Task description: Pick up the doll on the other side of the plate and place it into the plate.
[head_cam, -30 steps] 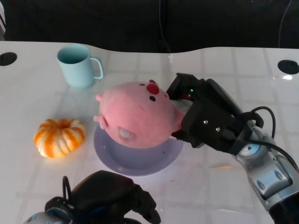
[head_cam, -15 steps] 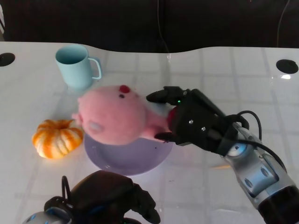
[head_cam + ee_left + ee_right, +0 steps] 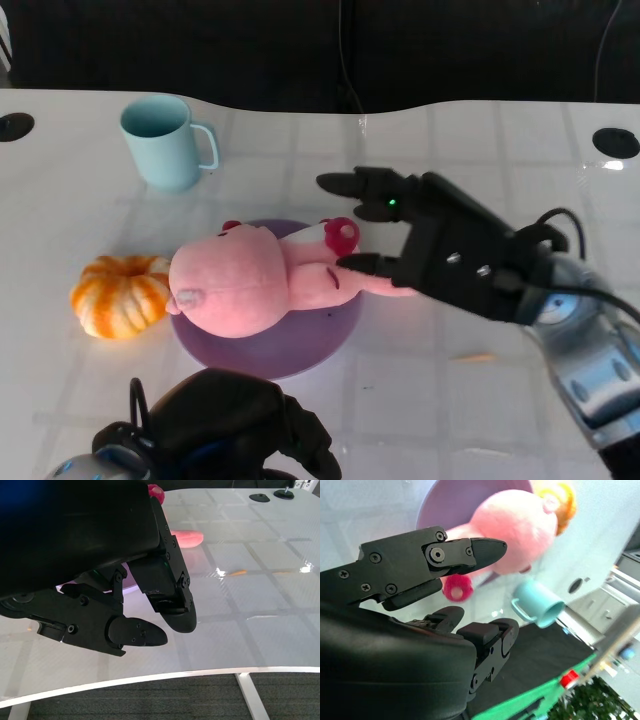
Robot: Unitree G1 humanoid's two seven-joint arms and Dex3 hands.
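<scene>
Doll (image 3: 255, 284), pink and soft, lies on its side on the purple plate (image 3: 300, 348), its round head over the plate's left rim and its legs stretching off the right rim toward the right hand (image 3: 435, 245).

Nearest the robot, at the table's front edge, the left hand (image 3: 235, 425) rests low with nothing in it; the left wrist view shows its fingers (image 3: 172, 610) curled partway downward above the bare white table (image 3: 250, 630), and they are partly open.

Beyond it, the plate sits toward the middle of the table with the doll across it. The right hand hovers just to the right of the plate, its fingers (image 3: 355, 184) spread wide and holding nothing. One fingertip reaches over the doll's legs and another points past its red-tipped foot; the doll lies just in front of those fingertips, and whether any touches it cannot be told. In the right wrist view the doll (image 3: 520, 527) lies on the plate (image 3: 455, 502) beyond the parted fingers (image 3: 470, 552).

An orange-and-white pumpkin (image 3: 118, 293) sits just left of the plate, near the doll's head. Farther back, toward the rear left of the table, stands a pale blue mug (image 3: 165, 141), upright, its handle to the right.
</scene>
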